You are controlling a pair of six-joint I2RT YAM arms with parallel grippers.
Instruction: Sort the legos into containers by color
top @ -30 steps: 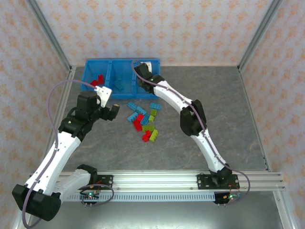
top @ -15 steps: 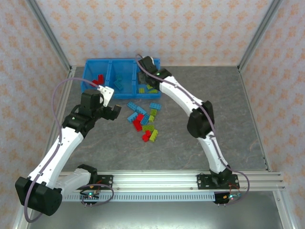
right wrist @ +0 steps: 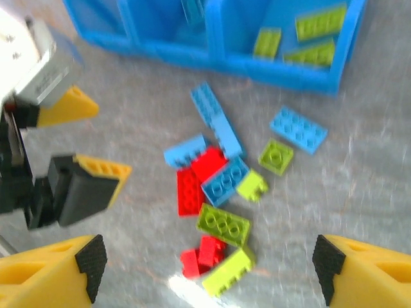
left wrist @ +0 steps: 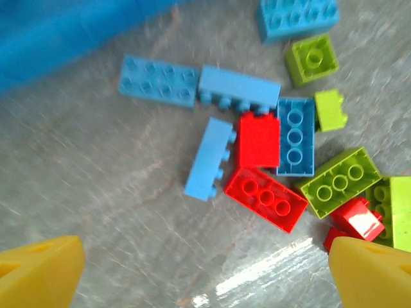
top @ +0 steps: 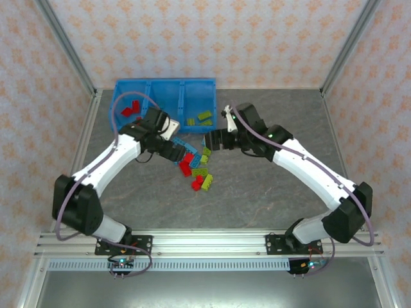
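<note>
The left claw (top: 172, 152) hovers over the left edge of the loose pile of legos (top: 197, 168) on the grey table (top: 282, 122). Its yellow fingers (left wrist: 40, 271) are spread wide with nothing between them. The right claw (top: 214, 140) sits at the pile's far right side, likewise spread and empty. The blue containers (top: 196, 83) stand along the table's far edge. Red bricks (top: 131, 108) lie in the left compartment and lime green bricks (top: 203, 117) in the right one. In the pile, red, light blue and green pieces touch and overlap.
</note>
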